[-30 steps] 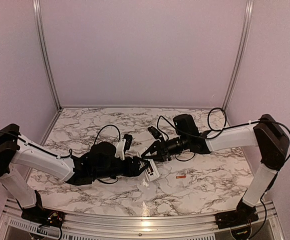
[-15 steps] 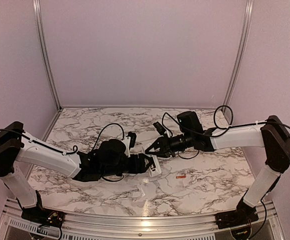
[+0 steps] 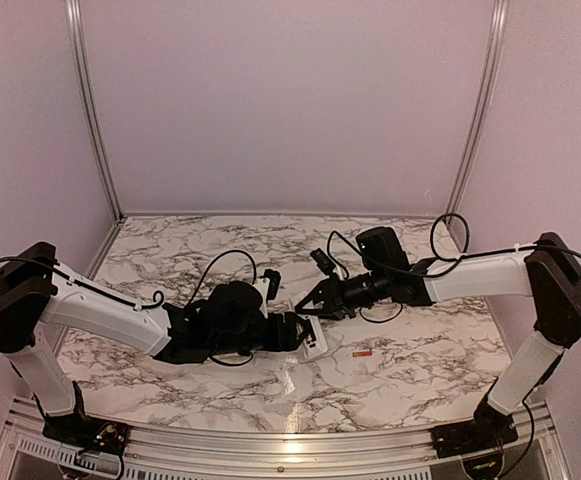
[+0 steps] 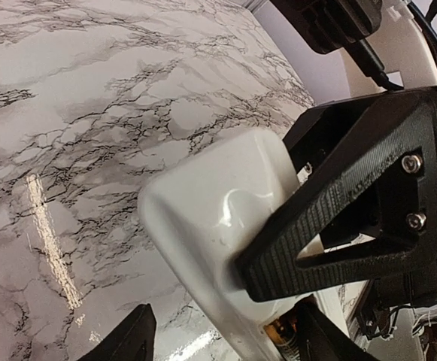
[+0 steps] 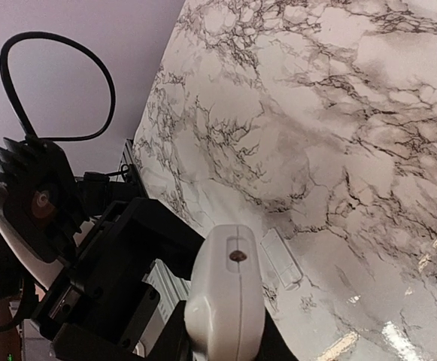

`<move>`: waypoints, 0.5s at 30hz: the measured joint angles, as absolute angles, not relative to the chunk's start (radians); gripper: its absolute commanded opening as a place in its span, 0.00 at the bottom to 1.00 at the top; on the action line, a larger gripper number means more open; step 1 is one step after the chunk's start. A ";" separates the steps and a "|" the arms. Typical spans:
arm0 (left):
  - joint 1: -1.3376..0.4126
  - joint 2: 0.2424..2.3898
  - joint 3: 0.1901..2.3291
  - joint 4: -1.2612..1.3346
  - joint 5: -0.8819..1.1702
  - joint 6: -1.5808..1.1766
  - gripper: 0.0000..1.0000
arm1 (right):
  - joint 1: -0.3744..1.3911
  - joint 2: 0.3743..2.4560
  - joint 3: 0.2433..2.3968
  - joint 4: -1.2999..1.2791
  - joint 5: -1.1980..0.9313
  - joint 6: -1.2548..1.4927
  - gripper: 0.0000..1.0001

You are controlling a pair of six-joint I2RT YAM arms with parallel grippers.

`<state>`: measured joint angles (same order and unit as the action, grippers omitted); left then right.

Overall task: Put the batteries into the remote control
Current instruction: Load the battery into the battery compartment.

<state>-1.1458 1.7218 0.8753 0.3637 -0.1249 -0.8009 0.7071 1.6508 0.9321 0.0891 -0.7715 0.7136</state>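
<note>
The white remote control (image 5: 226, 293) is held by one end in my right gripper (image 5: 226, 338), which is shut on it well above the table. In the top view the remote control (image 3: 313, 340) lies between the two grippers at the table's middle. My left gripper (image 4: 224, 323) straddles the remote control (image 4: 203, 218) with its jaws spread, and its left finger (image 4: 128, 342) stands clear of the casing. A coppery-orange bit (image 4: 282, 329) shows in the remote's recess near a spring. One battery (image 3: 363, 354) lies loose on the marble to the right of the remote.
A small white rectangular cover (image 5: 281, 259) lies flat on the marble just beside the remote. The right arm's black finger (image 4: 353, 203) crosses the remote in the left wrist view. Metal frame posts (image 3: 90, 110) and purple walls enclose the table.
My left arm has moved right toward the remote and its jaws have spread wider. The right gripper has kept its hold and shifted slightly right.
</note>
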 measured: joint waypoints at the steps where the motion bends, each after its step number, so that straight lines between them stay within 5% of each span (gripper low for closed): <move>1: -1.147 1.724 0.880 0.358 -0.123 -0.800 0.64 | 0.707 1.651 0.932 0.087 -0.770 0.711 0.00; 15: -1.147 1.732 0.887 0.370 -0.066 -0.809 0.74 | 0.707 1.599 0.915 0.050 -0.740 0.676 0.00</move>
